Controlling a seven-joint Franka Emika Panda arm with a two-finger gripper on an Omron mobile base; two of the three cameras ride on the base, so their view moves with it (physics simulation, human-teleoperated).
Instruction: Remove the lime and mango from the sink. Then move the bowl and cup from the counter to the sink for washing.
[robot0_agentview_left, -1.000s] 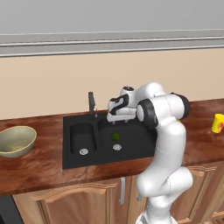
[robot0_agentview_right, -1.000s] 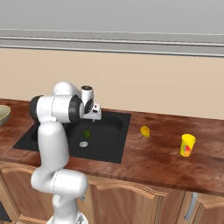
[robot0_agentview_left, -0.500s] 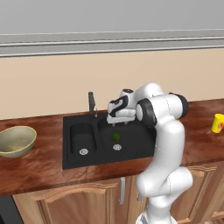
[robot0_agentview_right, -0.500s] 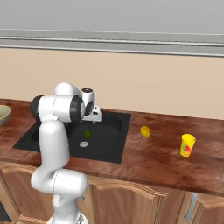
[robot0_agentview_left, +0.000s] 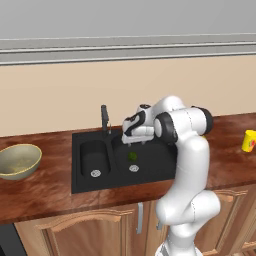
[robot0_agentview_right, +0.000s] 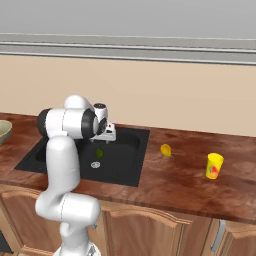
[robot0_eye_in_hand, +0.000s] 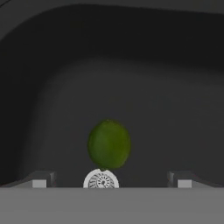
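Since a second ago the gripper (robot0_agentview_left: 136, 143) has sunk slightly lower, settling above the large basin; nothing else moved.

Left base view: it hangs over the lime (robot0_agentview_left: 132, 156) on the black sink (robot0_agentview_left: 80, 181) floor beside a silver drain (robot0_agentview_left: 133, 168). The bowl (robot0_agentview_left: 18, 161) waits on the counter (robot0_agentview_left: 45, 195).

Right base view: the mango (robot0_agentview_right: 165, 149) already lies on the wood, the cup (robot0_agentview_right: 214, 165) farther right.

Hand view: fingertips (robot0_eye_in_hand: 40, 179) spread wide, empty, the lime centred between them. Further descent looks next.
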